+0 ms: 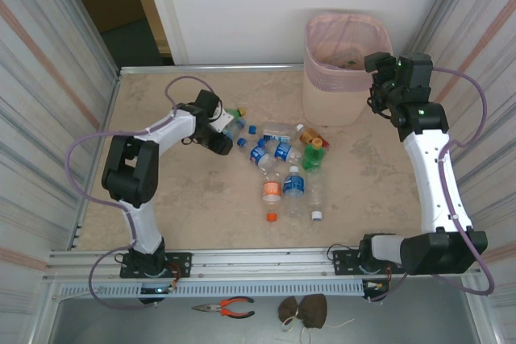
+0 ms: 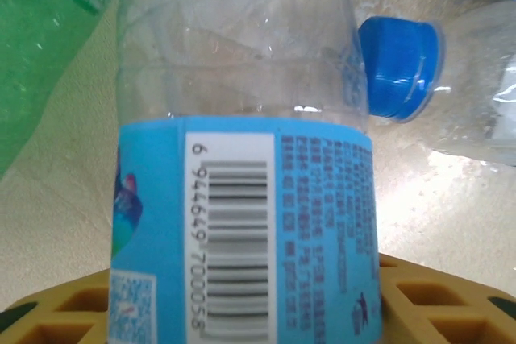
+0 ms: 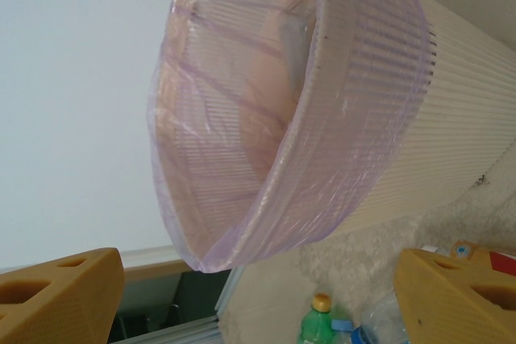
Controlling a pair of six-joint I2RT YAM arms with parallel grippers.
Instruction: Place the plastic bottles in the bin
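Observation:
Several plastic bottles lie scattered mid-table, clear ones with blue labels, one with an orange label and a green one. My left gripper is low at the pile's left edge. A clear blue-labelled bottle with a barcode sits between its yellow fingers, which are closing on it from both sides. Beside it lie a green bottle and a blue-capped clear one. My right gripper hovers open and empty next to the bin, whose pink-lined mouth faces its camera.
Pleated curtains close in both sides of the table. Pliers and a brown object lie on the ledge below the arm bases. A green bottle with an orange cap shows under the bin in the right wrist view.

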